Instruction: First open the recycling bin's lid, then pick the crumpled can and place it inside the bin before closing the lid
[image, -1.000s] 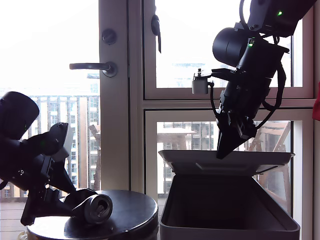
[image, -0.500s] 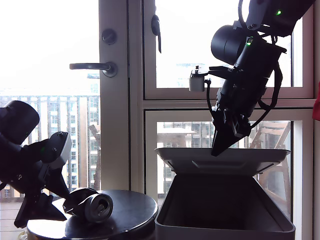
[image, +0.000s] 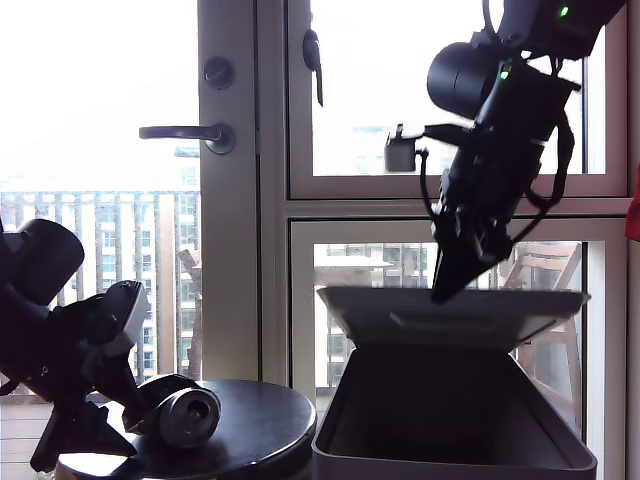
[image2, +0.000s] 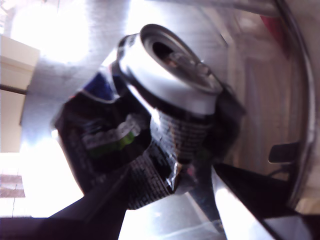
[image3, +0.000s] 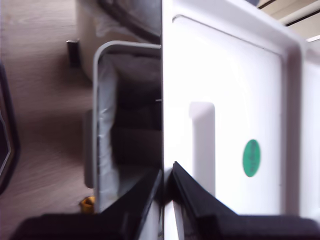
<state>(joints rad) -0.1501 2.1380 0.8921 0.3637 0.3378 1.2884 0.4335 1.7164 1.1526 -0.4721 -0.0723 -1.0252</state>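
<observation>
While my second gripper (image: 447, 290) pinches the lid's (image: 455, 317) front edge, raised over the bin (image: 450, 420), my first gripper (image2: 170, 195) straddles the can (image: 187, 415) on the table (image: 260, 425) at 8 o'clock, jaws spread, w/ can between.

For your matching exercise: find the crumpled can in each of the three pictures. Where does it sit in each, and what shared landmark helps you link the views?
Exterior view: the can lies on its side on the round dark table, low at the exterior view's left, silvery end showing.
First wrist view: the can fills the frame, between my first gripper fingers.
Second wrist view: not in it.
Shared landmark: the table under the can.
</observation>
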